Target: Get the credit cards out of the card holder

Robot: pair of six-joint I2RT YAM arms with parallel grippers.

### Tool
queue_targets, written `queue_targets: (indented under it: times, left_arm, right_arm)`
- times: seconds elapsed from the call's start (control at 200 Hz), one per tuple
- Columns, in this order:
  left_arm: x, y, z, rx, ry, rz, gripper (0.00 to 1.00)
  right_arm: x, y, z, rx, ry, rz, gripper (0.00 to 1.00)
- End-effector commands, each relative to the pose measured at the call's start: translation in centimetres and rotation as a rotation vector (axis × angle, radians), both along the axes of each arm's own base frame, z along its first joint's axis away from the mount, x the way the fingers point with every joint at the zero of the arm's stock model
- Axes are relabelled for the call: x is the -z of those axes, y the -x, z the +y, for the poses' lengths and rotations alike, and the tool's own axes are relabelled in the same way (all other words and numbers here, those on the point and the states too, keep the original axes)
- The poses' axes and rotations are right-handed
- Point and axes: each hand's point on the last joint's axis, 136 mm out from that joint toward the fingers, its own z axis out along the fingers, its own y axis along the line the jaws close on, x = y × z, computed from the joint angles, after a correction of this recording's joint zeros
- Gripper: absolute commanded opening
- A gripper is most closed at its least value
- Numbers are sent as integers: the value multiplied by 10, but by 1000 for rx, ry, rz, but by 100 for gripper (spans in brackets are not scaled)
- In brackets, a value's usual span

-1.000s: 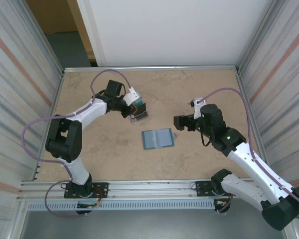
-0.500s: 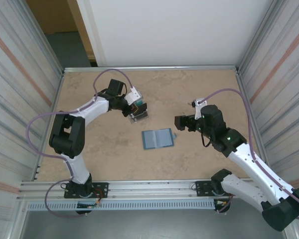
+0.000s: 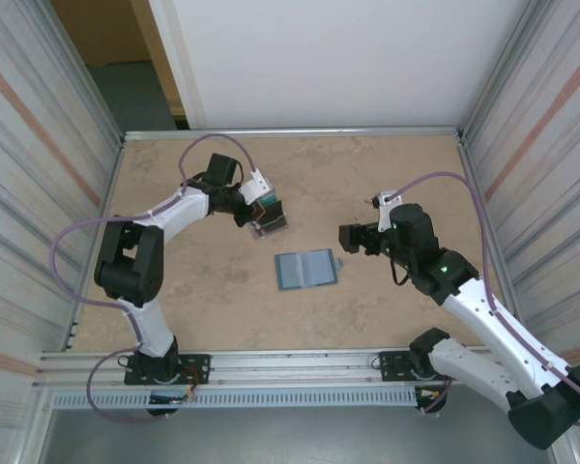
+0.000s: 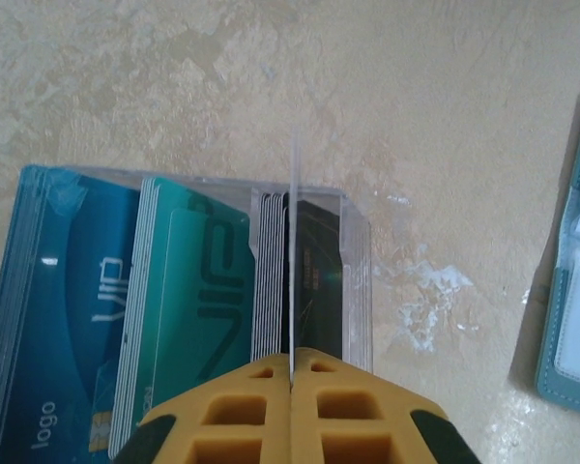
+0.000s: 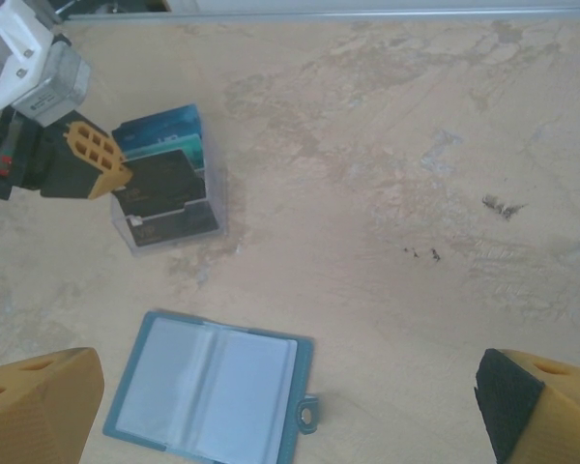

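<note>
My left gripper keeps one credit card pinched over the clear box, my right gripper stays spread, so the card holder looks emptied.

The left arm and the right arm share one build: glossy white rounded link shells between black joint housings. Each stands on a black bolted base block toward 6 o'clock in the overhead view, with a thin lilac cable looping loosely along it. A small green light glows on a black housing of the right arm, a white camera bracket sits at each wrist, and the left gripper and right gripper have orange-yellow plastic fingers with square lattice cut-outs and black faces.
</note>
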Motion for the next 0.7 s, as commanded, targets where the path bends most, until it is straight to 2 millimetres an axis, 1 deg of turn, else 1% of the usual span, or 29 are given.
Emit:
queue_targets:
  times: [0.0, 0.135, 0.215, 0.291, 0.351, 0.366, 0.396, 0.511, 0.646, 0.696]
  left_arm:
    - [2, 11, 10, 16, -23, 19, 0]
    - [2, 12, 8, 16, -9, 28, 0]
    - [5, 13, 7, 14, -1, 44, 0]
    - [7, 13, 6, 9, -5, 53, 15]
    - [6, 13, 5, 1, -5, 56, 22]
    - [5, 14, 4, 1, -4, 56, 27]
    - [3, 13, 4, -2, -2, 51, 31]
    - [-12, 15, -1, -7, 15, 29, 32]
    - [-40, 20, -4, -27, 56, -15, 32]
    - [-51, 20, -2, -52, 74, -48, 33]
  right_arm:
    - [-2, 0, -7, 36, -19, -6, 99]
    - [-2, 0, -7, 37, -22, -5, 99]
    - [-3, 1, -7, 36, -26, -7, 99]
    - [-3, 1, -7, 33, -27, -9, 99]
    - [-4, 1, -8, 34, -27, -9, 99]
    - [-4, 1, -8, 36, -27, -10, 99]
    - [-4, 1, -9, 38, -25, -9, 99]
    - [-4, 0, -14, 63, -19, -13, 99]
    - [-2, -4, -33, 161, -3, -29, 99]
    - [-2, -5, -41, 201, 2, -41, 99]
